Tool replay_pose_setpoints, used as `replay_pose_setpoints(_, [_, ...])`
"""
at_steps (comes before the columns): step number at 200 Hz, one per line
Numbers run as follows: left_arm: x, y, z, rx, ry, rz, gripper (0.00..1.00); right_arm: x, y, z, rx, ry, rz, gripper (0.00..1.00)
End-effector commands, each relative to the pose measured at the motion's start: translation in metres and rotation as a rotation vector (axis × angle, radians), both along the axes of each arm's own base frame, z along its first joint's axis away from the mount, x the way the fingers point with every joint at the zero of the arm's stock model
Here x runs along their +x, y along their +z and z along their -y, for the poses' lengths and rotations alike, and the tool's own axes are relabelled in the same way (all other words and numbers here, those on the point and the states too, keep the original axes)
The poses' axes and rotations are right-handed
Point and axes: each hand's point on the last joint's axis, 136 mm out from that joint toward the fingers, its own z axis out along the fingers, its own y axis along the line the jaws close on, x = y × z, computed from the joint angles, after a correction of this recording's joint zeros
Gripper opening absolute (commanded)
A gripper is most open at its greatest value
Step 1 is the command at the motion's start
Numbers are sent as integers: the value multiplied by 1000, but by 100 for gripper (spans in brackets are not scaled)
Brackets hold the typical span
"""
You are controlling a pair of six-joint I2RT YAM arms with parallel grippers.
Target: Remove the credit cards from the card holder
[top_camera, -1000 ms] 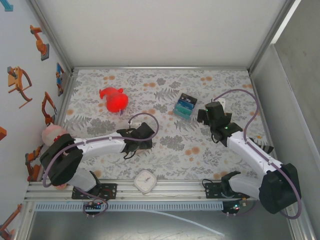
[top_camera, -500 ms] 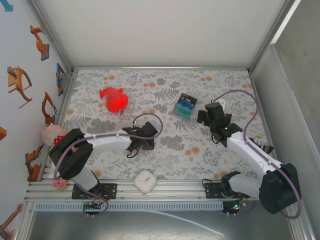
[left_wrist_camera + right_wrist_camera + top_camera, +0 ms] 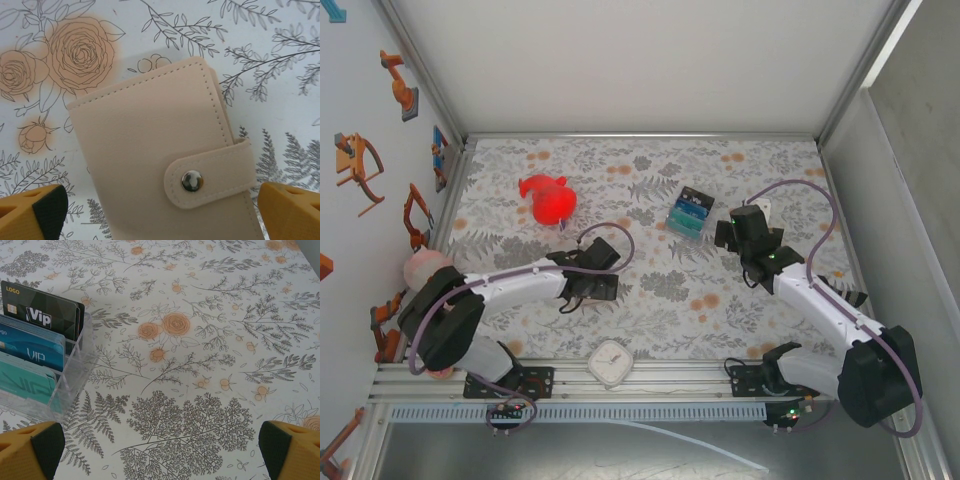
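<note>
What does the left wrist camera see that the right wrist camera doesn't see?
Left wrist camera: a tan wallet, snapped shut, lying flat under the open left gripper. Right wrist camera: a clear plastic rack at the picture's left edge, with black, blue and teal cards standing in it, ahead of the open right gripper. Both: the flowery tablecloth and yellow fingers at the bottom corners.

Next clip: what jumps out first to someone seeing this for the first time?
The bright red toy at the table's far left catches the eye first. Then the closed tan wallet, snap fastened, lying under the open left gripper. Left of the right gripper, a clear stand holds black, blue and teal VIP cards.
</note>
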Motion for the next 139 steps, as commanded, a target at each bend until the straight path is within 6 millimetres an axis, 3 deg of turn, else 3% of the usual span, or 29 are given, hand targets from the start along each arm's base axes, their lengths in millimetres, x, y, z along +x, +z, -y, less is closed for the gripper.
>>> replay_pose_setpoints(1, [-8, 3, -2, -12, -25, -25, 97, -3, 0, 1, 2, -18, -6, 100])
replay_pose_setpoints(102, [2, -19, 6, -51, 101, -83, 97, -1, -3, -1, 7, -17, -15, 100])
replay_pose_setpoints(139, [0, -24, 0, -6, 95, -100, 99, 2, -5, -4, 4, -8, -25, 99])
